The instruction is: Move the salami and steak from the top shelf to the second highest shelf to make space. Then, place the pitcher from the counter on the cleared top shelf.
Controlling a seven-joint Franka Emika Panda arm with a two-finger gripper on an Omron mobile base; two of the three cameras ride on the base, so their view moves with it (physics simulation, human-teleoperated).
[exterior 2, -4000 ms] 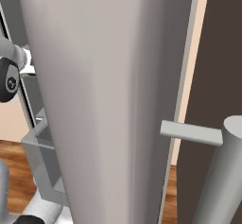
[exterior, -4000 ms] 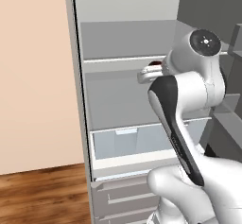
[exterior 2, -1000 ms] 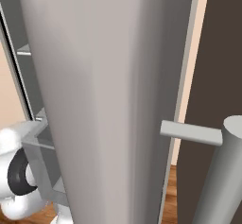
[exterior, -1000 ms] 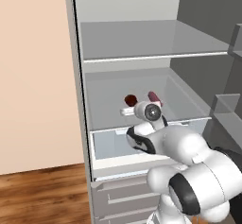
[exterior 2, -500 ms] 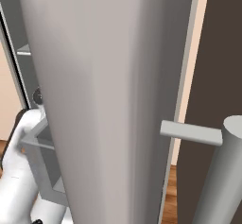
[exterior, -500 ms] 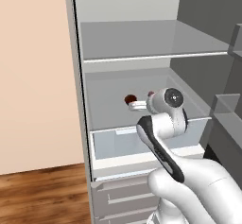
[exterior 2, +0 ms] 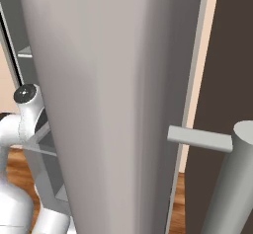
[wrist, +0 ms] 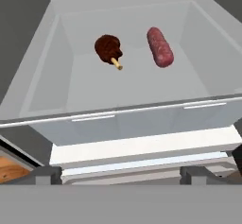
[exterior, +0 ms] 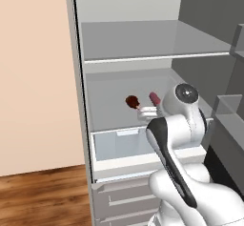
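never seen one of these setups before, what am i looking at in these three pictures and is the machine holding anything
It is a white robot arm on a mobile base, working inside an open fridge. Two pictures come from cameras on the base, behind the arm on either side; the right one mostly sees the grey fridge door. The third looks out from the hand. The steak and the salami lie apart on the second highest shelf; the top shelf sits above. The end effector is open and holds nothing.
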